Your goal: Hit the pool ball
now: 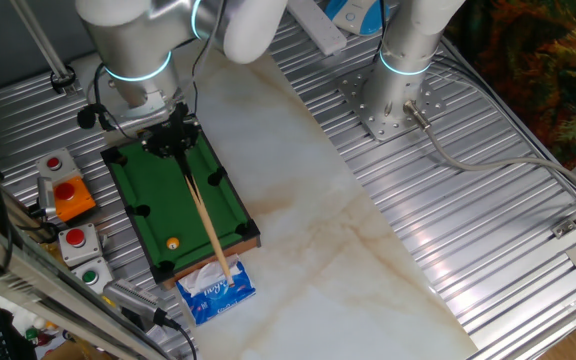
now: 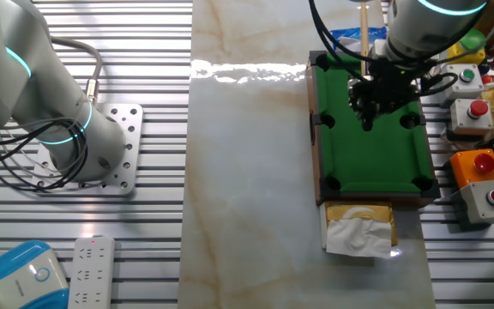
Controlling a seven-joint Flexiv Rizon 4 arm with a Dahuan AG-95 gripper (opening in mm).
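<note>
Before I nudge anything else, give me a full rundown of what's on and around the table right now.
mini pool table: one, green felt, dark wood rim, on the marble strip near the button boxes.
pool ball: one, orange-yellow, on the felt near the end by the tissue pack; hidden in the other fixed view.
cue stick: one, light wood, running over the felt from the end effector past the rim.
tissue pack: one, blue and white, against that end of the pool table.
tissue box: one, yellow-brown, at the opposite end.
button boxes: several, grey and orange with red or green buttons, beside the pool table.
power strip: one, white, on the ribbed metal.
end effector: one, black, over the felt, holding the cue stick.
</note>
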